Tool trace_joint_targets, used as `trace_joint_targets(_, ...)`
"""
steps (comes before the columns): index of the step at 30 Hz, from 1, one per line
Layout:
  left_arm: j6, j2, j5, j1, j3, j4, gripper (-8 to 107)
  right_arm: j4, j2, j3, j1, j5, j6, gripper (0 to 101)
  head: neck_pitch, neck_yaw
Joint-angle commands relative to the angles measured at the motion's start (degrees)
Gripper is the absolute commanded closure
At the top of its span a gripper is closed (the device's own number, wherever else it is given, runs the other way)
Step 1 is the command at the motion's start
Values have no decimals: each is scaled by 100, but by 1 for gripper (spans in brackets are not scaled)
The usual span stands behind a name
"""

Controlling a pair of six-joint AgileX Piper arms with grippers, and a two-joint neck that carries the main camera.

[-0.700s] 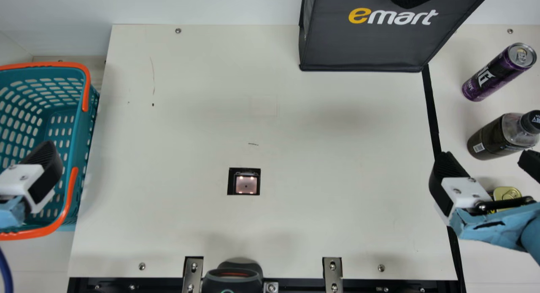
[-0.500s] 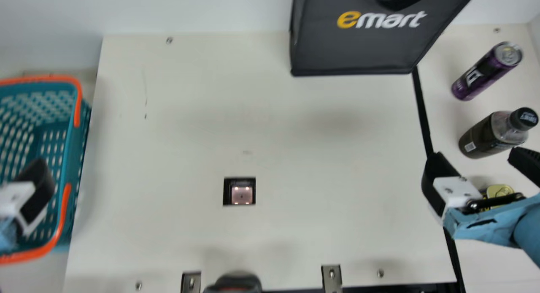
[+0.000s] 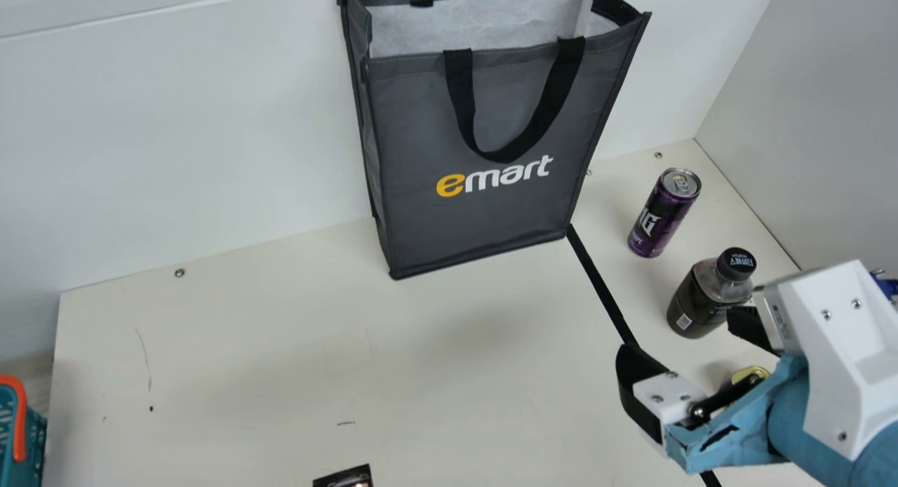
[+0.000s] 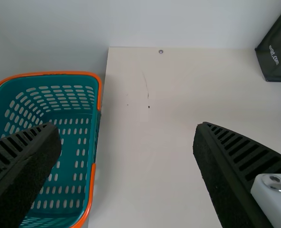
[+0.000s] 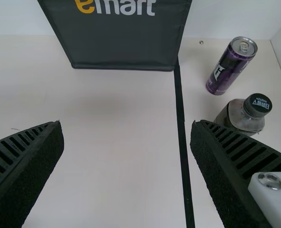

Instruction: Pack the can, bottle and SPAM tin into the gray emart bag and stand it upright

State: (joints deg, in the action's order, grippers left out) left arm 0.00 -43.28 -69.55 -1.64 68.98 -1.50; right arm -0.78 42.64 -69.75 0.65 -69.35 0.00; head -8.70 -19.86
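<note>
While our main view caught the tin (image 3: 751, 371), partly hidden by our open right gripper (image 3: 689, 338), our left wrist view showed our left gripper (image 4: 127, 137) spread

The gray emart bag (image 3: 484, 227) presents matt cloth with a white, papery lining. Can (image 3: 663, 217) is glossy metal; bottle (image 3: 707, 295) is smooth, shiny plastic. Basket (image 4: 50, 73) is plastic; table (image 3: 280, 347) surface is smooth, matt.
</note>
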Motion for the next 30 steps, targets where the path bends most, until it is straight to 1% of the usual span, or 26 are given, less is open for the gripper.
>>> trace_joint_targets(1,0,0,0,0,0,0,9,0,0,0,0,0,0,6,-130,-14)
trace_joint_targets(30,0,0,0,0,0,0,9,0,0,0,0,0,0,6,-130,-14)
